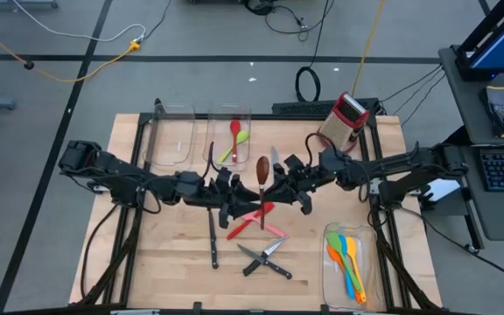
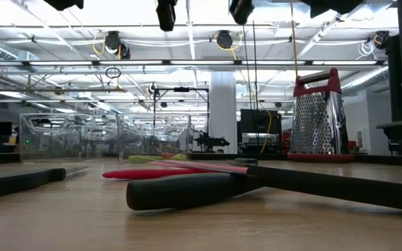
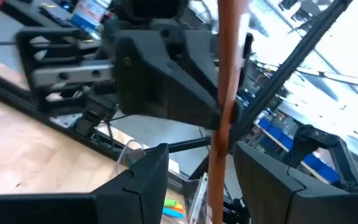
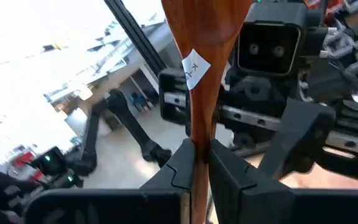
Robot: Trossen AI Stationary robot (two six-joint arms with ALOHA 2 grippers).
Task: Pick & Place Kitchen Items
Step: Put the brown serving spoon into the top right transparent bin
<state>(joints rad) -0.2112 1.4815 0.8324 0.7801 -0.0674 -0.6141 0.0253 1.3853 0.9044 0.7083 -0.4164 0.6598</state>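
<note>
While the right claw (image 4: 201, 165) pinches the brown spoon (image 4: 201, 68), the left claw (image 3: 194, 180) brackets it.

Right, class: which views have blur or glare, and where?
Low view: the near black knife handle is soft and ceiling lights glare. Left wrist view: the brown spoon is smeared and soft. Right wrist view: windows behind are washed out, while the spoon's label stays sharp.

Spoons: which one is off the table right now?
The brown spoon. It is clamped in the right end effector, bowl away from its wrist; some others lie in bins.
</note>
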